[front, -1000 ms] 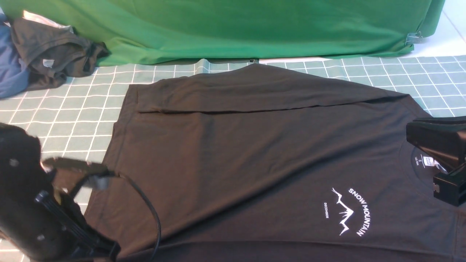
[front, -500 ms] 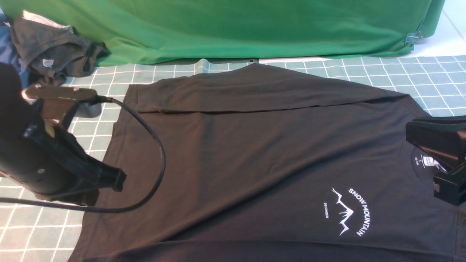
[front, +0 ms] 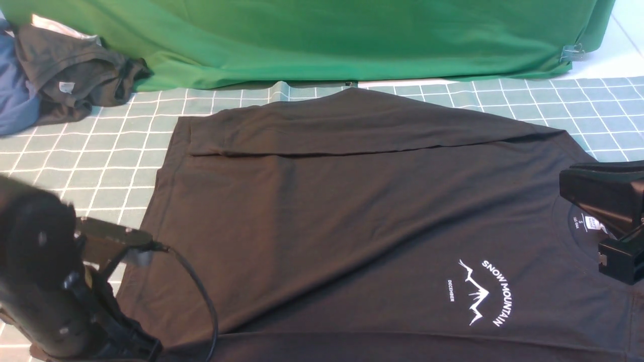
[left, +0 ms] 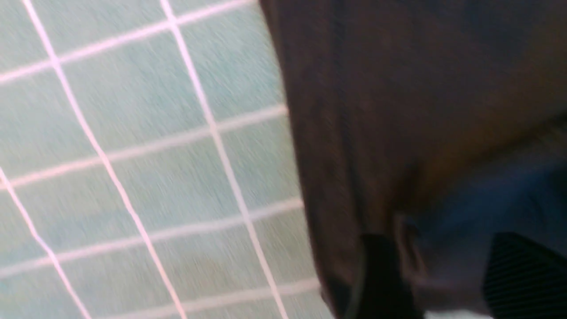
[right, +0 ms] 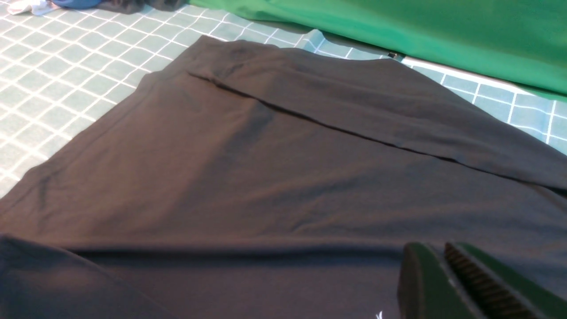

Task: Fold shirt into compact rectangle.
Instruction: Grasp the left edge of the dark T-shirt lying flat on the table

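Shirt [front: 352,211] lies spread on the checked mat [front: 100,166].

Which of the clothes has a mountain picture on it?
The big black shirt spread flat in the middle: it has a white mountain drawing. The crumpled dark grey garment and the blue garment in the far left corner show none.

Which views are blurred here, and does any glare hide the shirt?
Left wrist view: heavy motion blur, mat lines smeared, shirt edge soft. Front view: print crisp, only the left arm blurred. Right wrist view: fairly sharp, even light. No glare in any view.
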Robot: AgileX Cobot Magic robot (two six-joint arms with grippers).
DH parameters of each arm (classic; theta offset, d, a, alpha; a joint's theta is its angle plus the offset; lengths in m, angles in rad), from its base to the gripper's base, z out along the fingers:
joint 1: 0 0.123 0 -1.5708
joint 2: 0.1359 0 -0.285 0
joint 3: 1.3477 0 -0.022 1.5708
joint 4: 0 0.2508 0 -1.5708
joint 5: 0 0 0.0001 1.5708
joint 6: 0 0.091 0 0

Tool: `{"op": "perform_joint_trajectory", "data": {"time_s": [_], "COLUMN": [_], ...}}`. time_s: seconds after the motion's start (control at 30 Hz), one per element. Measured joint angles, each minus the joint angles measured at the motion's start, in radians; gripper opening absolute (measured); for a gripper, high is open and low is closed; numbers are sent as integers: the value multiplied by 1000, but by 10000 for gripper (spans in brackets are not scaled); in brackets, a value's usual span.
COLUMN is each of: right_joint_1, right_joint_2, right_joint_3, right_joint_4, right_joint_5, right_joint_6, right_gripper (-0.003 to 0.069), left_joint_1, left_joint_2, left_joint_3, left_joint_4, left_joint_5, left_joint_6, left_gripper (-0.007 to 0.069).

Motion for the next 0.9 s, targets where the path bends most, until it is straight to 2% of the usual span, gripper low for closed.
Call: {"op": "perform_joint_trajectory", "data": {"time_s": [0.03,0.13,0.27,0.43,0.67,0.9], "right_joint_1": [0,0,0,0,0,0], "right_joint_2": [0,0,0,0,0,0], "right_joint_3": [0,0,0,0,0,0], "right_joint_4": [0,1,2,3,3,3], "right_joint_5": [0,-3,-4,-4,-6,-7], "right_joint_6": [0,0,0,0,0,0], "right_gripper": [58,60,62,65,72,72], "left_joint_1": [0,0,0,0,0,0], "left_joint_2": [0,0,0,0,1,32], "left_joint_3": [6,29,34,39,65,92], "left_joint_4": [2,5,-10,-15,-73,-66], "left_joint_5": [-6,-102,-127,-138,-171,-204], "left_joint_6": [-1,-25,-36,-41,-41,-46], "left_gripper": [365,507,569,563,505,450]}}
